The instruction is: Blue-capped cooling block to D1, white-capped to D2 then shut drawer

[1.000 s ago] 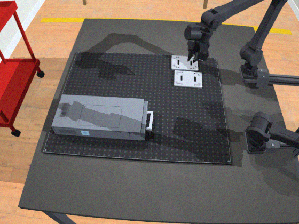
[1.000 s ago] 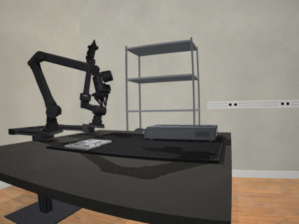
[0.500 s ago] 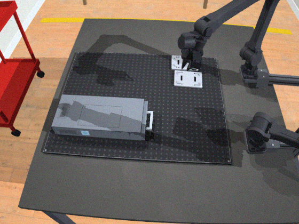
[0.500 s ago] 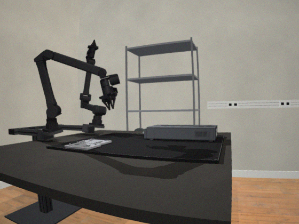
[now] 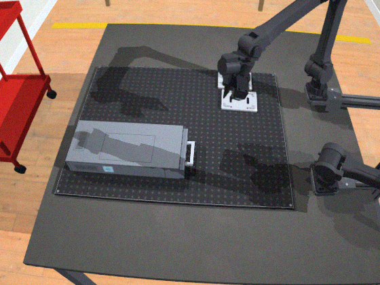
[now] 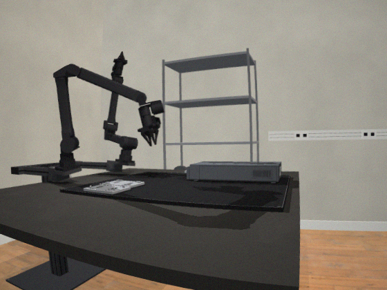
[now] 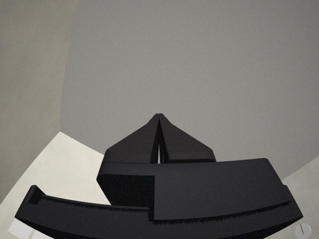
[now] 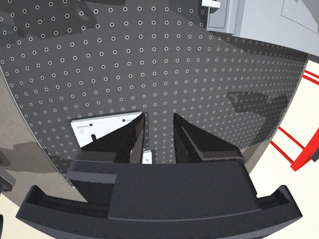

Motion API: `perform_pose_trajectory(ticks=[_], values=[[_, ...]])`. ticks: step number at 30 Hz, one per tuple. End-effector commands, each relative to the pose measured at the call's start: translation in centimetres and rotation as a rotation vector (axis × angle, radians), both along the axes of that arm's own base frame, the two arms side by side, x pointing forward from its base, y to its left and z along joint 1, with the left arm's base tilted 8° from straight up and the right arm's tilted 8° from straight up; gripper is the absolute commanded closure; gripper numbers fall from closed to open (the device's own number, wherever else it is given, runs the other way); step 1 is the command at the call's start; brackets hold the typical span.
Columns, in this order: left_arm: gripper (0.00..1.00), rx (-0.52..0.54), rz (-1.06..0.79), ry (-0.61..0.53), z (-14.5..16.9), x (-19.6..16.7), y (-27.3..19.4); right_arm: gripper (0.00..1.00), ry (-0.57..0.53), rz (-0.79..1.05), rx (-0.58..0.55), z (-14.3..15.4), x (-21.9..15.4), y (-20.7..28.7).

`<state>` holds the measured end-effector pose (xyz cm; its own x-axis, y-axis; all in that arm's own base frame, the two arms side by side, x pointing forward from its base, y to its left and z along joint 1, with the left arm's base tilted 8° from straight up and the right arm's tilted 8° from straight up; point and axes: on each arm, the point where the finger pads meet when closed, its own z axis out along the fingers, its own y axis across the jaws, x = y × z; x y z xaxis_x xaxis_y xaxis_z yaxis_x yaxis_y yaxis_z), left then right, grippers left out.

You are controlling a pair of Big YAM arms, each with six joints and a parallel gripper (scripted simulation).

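Visibly, COLD (image 5: 125, 146) (image 6: 235, 171) (image 8: 273, 22) bears a pale-blue side label (image 5: 108, 169), its lettering illegible.

On the dark bench (image 5: 153, 231) (image 6: 207, 248) (image 8: 17, 133) there lies directly one black perforated board (image 5: 129, 183) (image 6: 166, 197) (image 8: 154, 55), which extends below and beyond the parted right fingers (image 5: 234, 96) (image 6: 150, 143), and reaches to both sides of them.

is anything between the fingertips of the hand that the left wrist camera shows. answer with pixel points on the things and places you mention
No, the left hand (image 7: 158, 119) (image 6: 121, 52) has its fingertips meeting, with nothing between them.
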<state>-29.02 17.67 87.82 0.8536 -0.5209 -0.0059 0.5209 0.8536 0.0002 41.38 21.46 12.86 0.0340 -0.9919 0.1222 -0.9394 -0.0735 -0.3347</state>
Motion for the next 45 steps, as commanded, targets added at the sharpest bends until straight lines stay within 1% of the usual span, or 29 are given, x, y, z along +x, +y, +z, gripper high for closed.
perform_pose_trajectory(ticks=[1, 45], values=[[1.0, 0.019, 0.008, 0.029, 0.8, 1.8, -1.4, 0.72, -0.056, -0.007, 0.039, 1.1, 3.4, 3.8], [1.0, 0.019, 0.008, 0.029, 0.8, 1.8, -1.4, 0.72, -0.034, -0.006, 0.028, -5.5, 10.8, 15.0]])
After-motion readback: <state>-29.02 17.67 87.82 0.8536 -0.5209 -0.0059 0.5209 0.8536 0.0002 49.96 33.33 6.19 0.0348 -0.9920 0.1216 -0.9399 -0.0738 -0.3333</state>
